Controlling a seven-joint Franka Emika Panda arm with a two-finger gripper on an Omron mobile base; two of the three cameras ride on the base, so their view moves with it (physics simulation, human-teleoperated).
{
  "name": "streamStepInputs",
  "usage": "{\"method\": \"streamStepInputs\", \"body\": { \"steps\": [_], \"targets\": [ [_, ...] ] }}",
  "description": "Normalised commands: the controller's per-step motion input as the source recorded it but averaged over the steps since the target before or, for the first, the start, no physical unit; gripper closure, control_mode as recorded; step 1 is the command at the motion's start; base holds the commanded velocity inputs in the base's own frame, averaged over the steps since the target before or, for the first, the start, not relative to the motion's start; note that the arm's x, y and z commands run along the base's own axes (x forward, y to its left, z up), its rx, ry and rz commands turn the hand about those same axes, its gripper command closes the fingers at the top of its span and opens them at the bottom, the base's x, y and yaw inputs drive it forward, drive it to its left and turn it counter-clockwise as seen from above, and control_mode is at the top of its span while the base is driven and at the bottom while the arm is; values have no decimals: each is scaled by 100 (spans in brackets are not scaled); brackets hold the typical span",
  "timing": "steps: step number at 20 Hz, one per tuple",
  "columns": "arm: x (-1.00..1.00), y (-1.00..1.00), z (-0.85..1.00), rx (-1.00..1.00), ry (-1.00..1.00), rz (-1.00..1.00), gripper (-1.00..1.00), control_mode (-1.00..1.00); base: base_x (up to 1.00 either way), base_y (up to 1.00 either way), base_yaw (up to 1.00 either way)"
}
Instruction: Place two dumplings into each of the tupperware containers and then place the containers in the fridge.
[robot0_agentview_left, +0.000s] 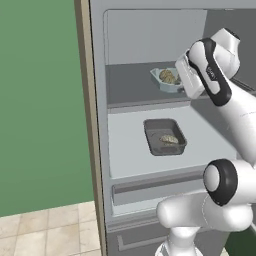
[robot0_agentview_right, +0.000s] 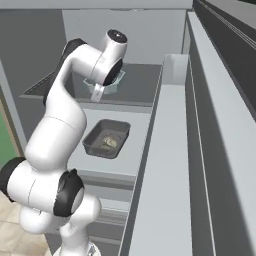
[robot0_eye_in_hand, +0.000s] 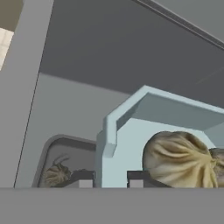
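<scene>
The fridge (robot0_agentview_left: 88, 110) stands open. On its upper shelf rests the pale blue tupperware container (robot0_agentview_left: 166, 86) (robot0_eye_in_hand: 127, 148) with dumplings (robot0_agentview_left: 168, 76) (robot0_eye_in_hand: 177, 159) inside. My gripper (robot0_eye_in_hand: 110, 180) (robot0_agentview_right: 97, 93) reaches down at this tub's near corner, one fingertip (robot0_eye_in_hand: 85, 178) outside the wall and the other inside. Whether the pads still press the wall does not show. One shelf lower sits the dark grey container (robot0_agentview_left: 149, 134) (robot0_agentview_right: 92, 143) (robot0_eye_in_hand: 45, 153), holding dumplings (robot0_agentview_left: 170, 139) (robot0_agentview_right: 108, 142) (robot0_eye_in_hand: 56, 173).
The open fridge door (robot0_agentview_right: 170, 165) runs along the right of the right base view, close beside the arm. A drawer front (robot0_agentview_left: 150, 187) lies below the lower shelf. To the left of the fridge are a green wall (robot0_agentview_left: 40, 100) and a tiled floor (robot0_agentview_left: 45, 230).
</scene>
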Motion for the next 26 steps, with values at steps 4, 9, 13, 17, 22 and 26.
{"method": "streamStepInputs", "body": {
  "steps": [4,9,13,17,22,26],
  "targets": [
    [-1,0,0,0,-1,0,-100,-100,0,0,0],
    [-3,0,0,0,-17,0,-100,-100,0,0,0],
    [-39,0,0,1,-27,-2,-100,-100,0,0,0],
    [-71,0,4,3,-25,-7,-100,-100,0,0,0],
    [-68,0,15,6,-18,-12,-100,-100,0,0,0],
    [-89,-2,13,12,-5,-9,-100,-100,0,0,0]
  ]
}}
